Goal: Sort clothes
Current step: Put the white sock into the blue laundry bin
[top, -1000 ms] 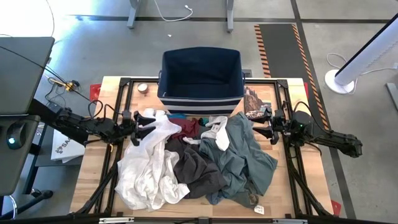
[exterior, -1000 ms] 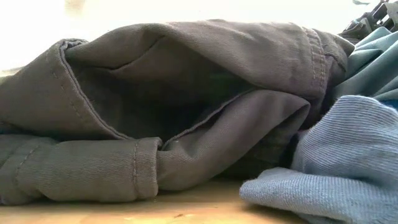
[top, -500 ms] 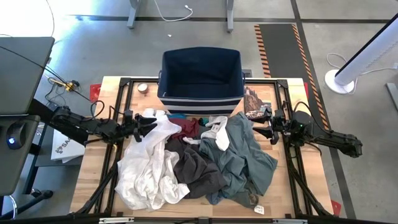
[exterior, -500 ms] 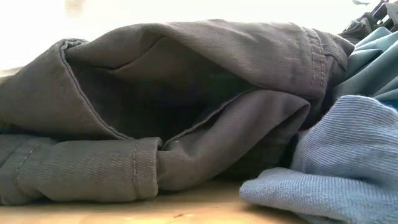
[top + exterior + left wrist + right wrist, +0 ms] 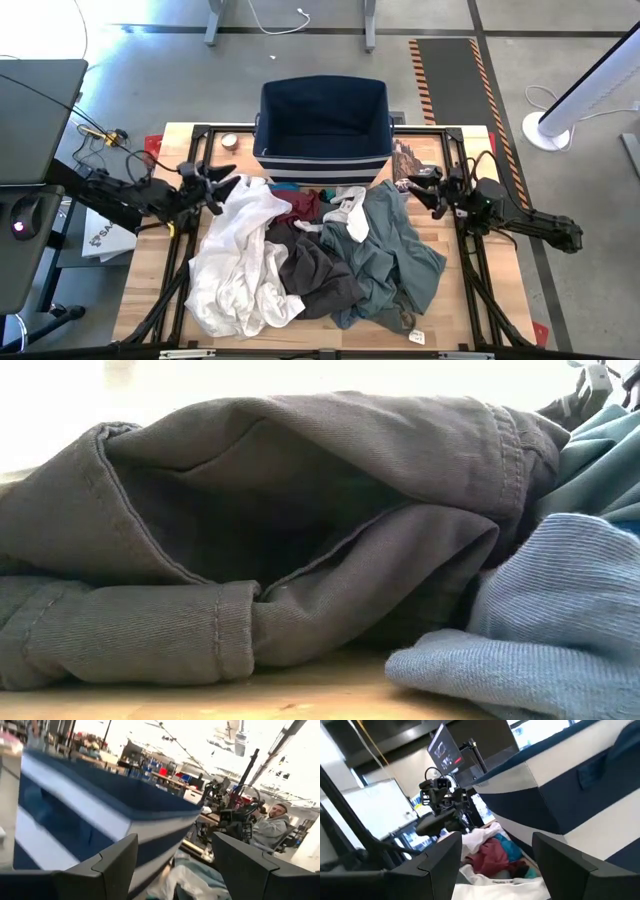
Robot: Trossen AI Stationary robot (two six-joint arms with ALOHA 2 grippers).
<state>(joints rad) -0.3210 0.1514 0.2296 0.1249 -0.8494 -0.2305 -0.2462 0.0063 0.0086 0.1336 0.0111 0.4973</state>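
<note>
The clothes lie heaped mid-table: a white garment (image 5: 240,265) at the left, dark grey-brown trousers (image 5: 315,272) in the middle, a grey-green shirt (image 5: 395,250) at the right. Maroon (image 5: 492,856) and bright blue (image 5: 514,851) pieces lie by the bin's front. The trousers (image 5: 280,530) fill the low view. My left gripper (image 5: 226,182) hovers open at the heap's far left corner, my right gripper (image 5: 414,182) open at its far right corner. Both point roughly level toward each other. In the wrist views my left gripper (image 5: 175,862) and right gripper (image 5: 495,857) have nothing between the fingers.
A navy bin with white stripes (image 5: 325,120) stands empty at the table's far edge, between the two grippers. A small round thing (image 5: 229,141) lies left of it, a printed card (image 5: 408,165) right of it. A person (image 5: 272,825) sits beyond the table.
My left gripper has risen from the white garment's far edge and drawn a little toward the table's left, rolling as it went. My right gripper has kept its place but tipped and rolled, its fingers now higher. Both stay open. The clothes have not moved.
</note>
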